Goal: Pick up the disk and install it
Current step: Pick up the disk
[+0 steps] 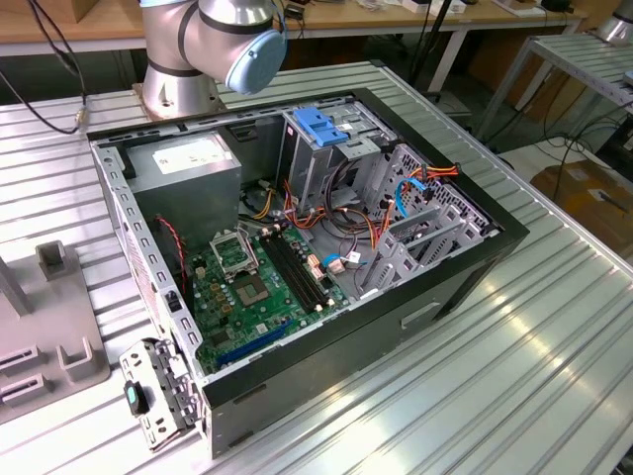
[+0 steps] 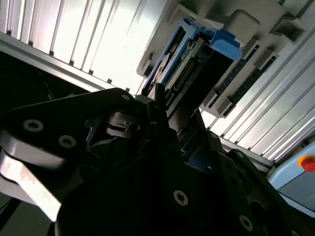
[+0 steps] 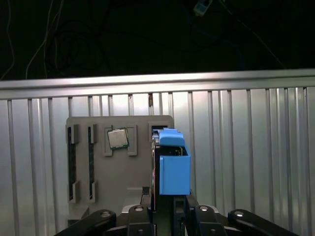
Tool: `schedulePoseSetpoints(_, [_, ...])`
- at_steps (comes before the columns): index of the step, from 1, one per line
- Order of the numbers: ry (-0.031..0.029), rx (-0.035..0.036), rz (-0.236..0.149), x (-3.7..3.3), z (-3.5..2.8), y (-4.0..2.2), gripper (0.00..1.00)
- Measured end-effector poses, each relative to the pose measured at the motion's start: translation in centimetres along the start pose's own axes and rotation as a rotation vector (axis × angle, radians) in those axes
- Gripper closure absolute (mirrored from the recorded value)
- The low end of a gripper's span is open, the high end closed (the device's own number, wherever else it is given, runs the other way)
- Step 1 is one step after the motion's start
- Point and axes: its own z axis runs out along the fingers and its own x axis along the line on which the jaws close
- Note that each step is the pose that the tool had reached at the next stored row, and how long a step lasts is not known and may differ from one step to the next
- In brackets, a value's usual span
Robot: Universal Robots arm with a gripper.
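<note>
The disk stands on edge with its blue plastic side rail toward the first wrist camera, over the slotted end of a grey parts holder. In the second wrist view the disk shows its connector edge and blue rails, reaching toward the same holder. My gripper has its black fingers pressed against both sides of the disk's near end, shut on it. One finger lies along the disk's edge. Whether the disk rests in its slot or hangs just above it cannot be told.
The holder also carries a processor chip and long narrow slots. The open computer case lies on the ribbed metal table, with a drive cage with a blue latch, a power supply and a motherboard inside.
</note>
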Motion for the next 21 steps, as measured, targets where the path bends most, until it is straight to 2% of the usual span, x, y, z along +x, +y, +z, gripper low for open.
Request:
schedulePoseSetpoints(11, [0.0000, 0.0002, 0.000, -0.04, -2.51, -0.02, 0.65])
schedulePoseSetpoints(18, [0.0000, 0.0001, 0.000, -0.04, -2.54, -0.02, 0.65])
schedulePoseSetpoints(21, [0.0001, -0.0001, 0.000, -0.05, -2.81, -0.02, 0.65])
